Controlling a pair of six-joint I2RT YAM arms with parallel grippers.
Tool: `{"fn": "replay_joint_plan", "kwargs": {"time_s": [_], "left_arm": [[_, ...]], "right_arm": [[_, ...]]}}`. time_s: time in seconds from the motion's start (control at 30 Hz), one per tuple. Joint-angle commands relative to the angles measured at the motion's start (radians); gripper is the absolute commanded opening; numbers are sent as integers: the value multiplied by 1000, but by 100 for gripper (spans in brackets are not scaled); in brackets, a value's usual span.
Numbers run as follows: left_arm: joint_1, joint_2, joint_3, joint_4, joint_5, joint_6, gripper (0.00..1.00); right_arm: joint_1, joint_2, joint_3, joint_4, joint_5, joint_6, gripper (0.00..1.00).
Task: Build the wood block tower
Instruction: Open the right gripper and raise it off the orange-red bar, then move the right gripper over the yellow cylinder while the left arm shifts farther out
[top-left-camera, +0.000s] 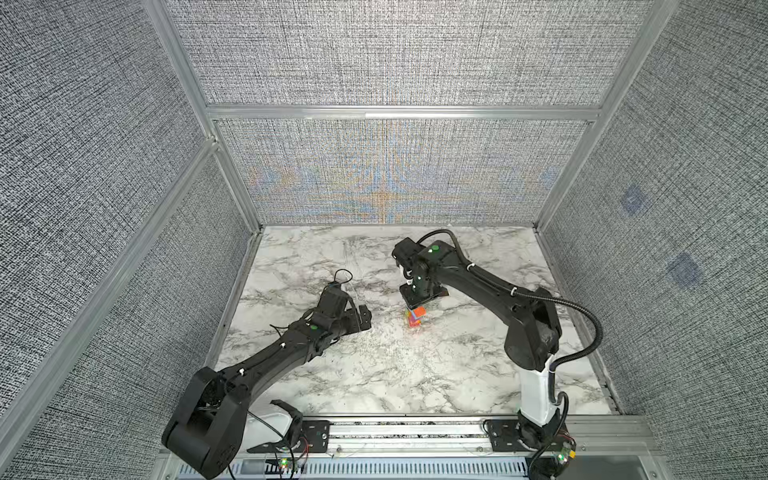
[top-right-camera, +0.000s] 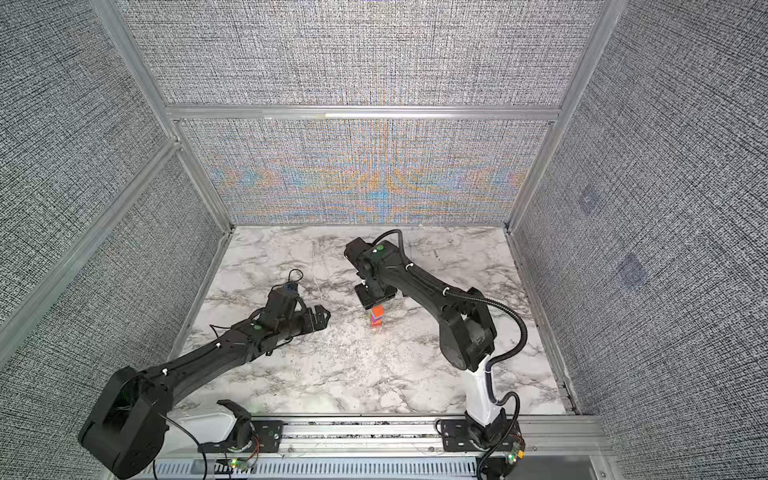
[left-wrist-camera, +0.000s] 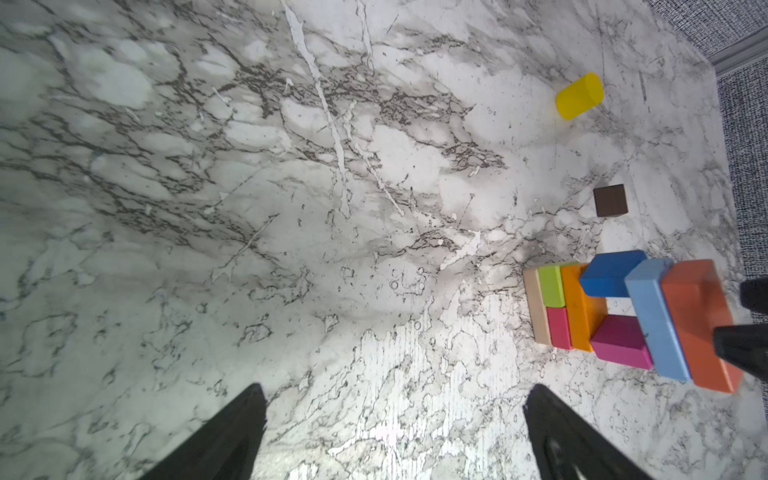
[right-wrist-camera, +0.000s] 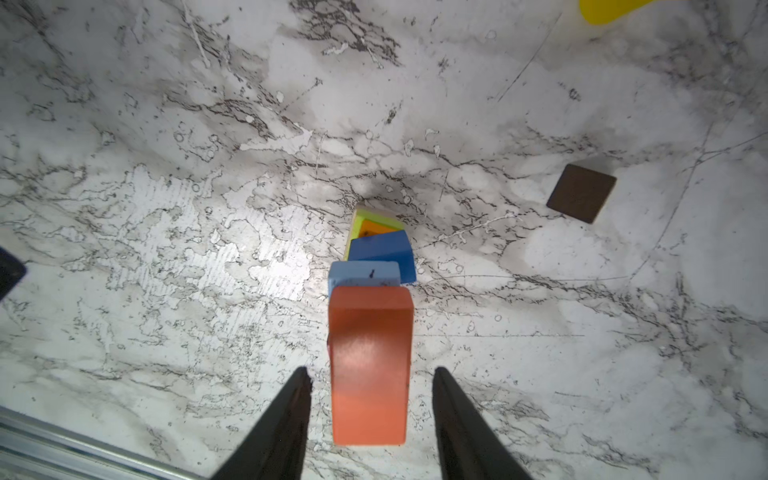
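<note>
**Tower** (top-left-camera: 415, 318): one, upright, long axis vertical. It stands near the middle of the marble surface (top-left-camera: 374, 374), clear of every edge, with open room all round.

Eight blocks counted, base to top:
- tan slab (left-wrist-camera: 538, 307)
- green cube (left-wrist-camera: 552, 286)
- pink cube (left-wrist-camera: 559, 328)
- orange slab (left-wrist-camera: 582, 307)
- dark blue block (left-wrist-camera: 611, 274)
- magenta block (left-wrist-camera: 619, 340)
- light blue slab (left-wrist-camera: 656, 320)
- orange-red slab (right-wrist-camera: 370, 365)

**Right claw** (right-wrist-camera: 372, 370): over the top, fingers parted either side of the orange-red slab with a gap on each side. The slab's length runs between them.

**Loose blocks:** one yellow cylinder (left-wrist-camera: 579, 96) standing upright and one dark brown block (left-wrist-camera: 610, 200), both apart from the tower.

**Left claw** (left-wrist-camera: 397, 388): wide, holding nothing, over bare surface.
</note>
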Motion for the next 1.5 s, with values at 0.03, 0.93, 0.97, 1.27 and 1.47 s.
{"fn": "replay_joint_plan", "kwargs": {"time_s": [0.03,0.93,0.97,1.27,1.47], "left_arm": [[2,-20,21,-44,-19,-5,99],[21,142,344,-132,-46,71,99],[23,161,355,-124,-46,75,99],[79,309,425,-65,-23,80,99],[110,395,478,-56,-36,106,99]], "right_arm": [[0,-38,-15,20,4,-4,53],[-214,-197,-284,414,-85,-48,99],[-221,-178,-271,416,-88,-50,99],[-268,3,-98,387,-85,-80,93],[-284,145,56,335,-80,-113,82]]}}
